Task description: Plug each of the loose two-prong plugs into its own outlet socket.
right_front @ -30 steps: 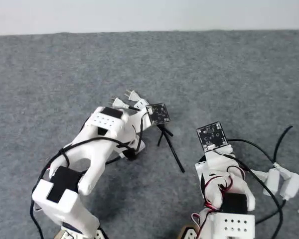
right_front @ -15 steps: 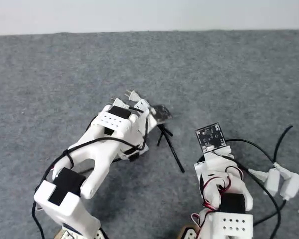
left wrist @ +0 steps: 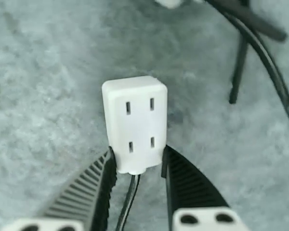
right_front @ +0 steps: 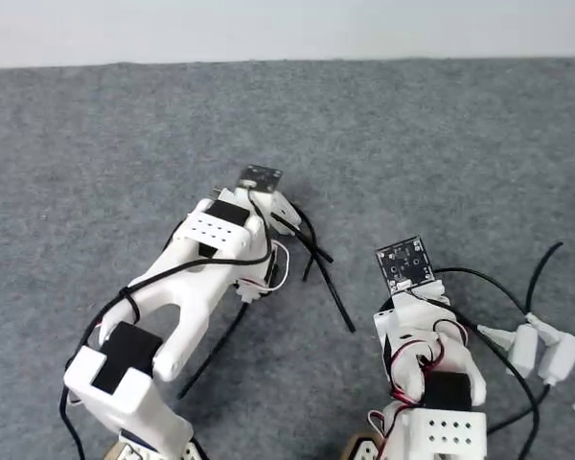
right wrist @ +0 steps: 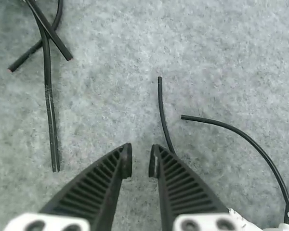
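1. In the last second the white left arm (right_front: 206,249) has kept its gripper almost in place on the grey carpeted counter (right_front: 441,134) and turned its wrist. Its camera board now sits over the spot where two small white pronged plugs lay before. The white right arm (right_front: 426,355) has not moved.
2. I judge that the socket is meant for one of those plugs, so the task is at an early step; neither of those two is seated yet.
3. The left gripper (left wrist: 137,154) has its jaws closed on the cord end of a white rectangular outlet block (left wrist: 135,120). The jaws are only as wide as the block itself. The block's face, with two pairs of slots, is turned up to the camera, and all four slots are empty.
4. The right gripper (right wrist: 139,161) hangs just above the carpet with its jaws almost together (a thin gap remains) and nothing between them. Thin black cords (right wrist: 48,110) lie near it.
5. The high view gives the layout. The left wrist is at about 10 o'clock from the right wrist, and some white plug-like bodies on black cords (right_front: 541,350) lie at 3 o'clock of the right arm; I cannot tell whether they are plugs or sockets. The left wrist view adds the grip and the slots.
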Motion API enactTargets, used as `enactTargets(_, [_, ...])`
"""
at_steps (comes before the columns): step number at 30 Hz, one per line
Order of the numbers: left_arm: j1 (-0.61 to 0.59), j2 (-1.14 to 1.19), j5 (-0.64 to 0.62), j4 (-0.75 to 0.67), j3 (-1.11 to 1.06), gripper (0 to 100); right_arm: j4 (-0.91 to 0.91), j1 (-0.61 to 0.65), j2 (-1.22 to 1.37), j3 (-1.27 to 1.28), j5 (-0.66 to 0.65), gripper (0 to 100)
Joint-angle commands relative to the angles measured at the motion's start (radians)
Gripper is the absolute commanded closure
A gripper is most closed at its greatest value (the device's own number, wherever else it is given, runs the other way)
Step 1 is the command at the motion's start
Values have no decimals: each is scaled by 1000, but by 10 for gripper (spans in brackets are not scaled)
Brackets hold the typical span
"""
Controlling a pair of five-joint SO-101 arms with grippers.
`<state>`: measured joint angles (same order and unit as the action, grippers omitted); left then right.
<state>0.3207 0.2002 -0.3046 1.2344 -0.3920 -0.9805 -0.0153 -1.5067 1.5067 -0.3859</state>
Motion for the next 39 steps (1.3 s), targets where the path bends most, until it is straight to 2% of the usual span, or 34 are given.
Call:
enactTargets(1, [-66,64,-129,-11,27,953,19,28,-8,-3,-12,920])
enactTargets(6, [-178,183,-192,80,162,788,19,28,-7,-3,-12,920])
enactTargets(10, [-181,256,-163,121,211,697,19,30,-5,-3,-12,920])
enactTargets(17, [-190,264,2,141,220,690,19,31,-4,-2,-12,918])
enactTargets(21, [-190,244,51,157,220,690,19,31,-4,-2,-12,916])
enactTargets(25, [-183,104,130,152,153,689,28,31,-10,11,-12,916])
enactTargets(29, [-181,-132,163,69,-7,690,44,31,-10,18,-12,916])
enactTargets(34, [-180,-425,167,-41,-226,691,42,31,-10,18,-12,916])
enactTargets(39, [-144,-635,178,-86,-398,691,42,31,-10,18,-12,916])
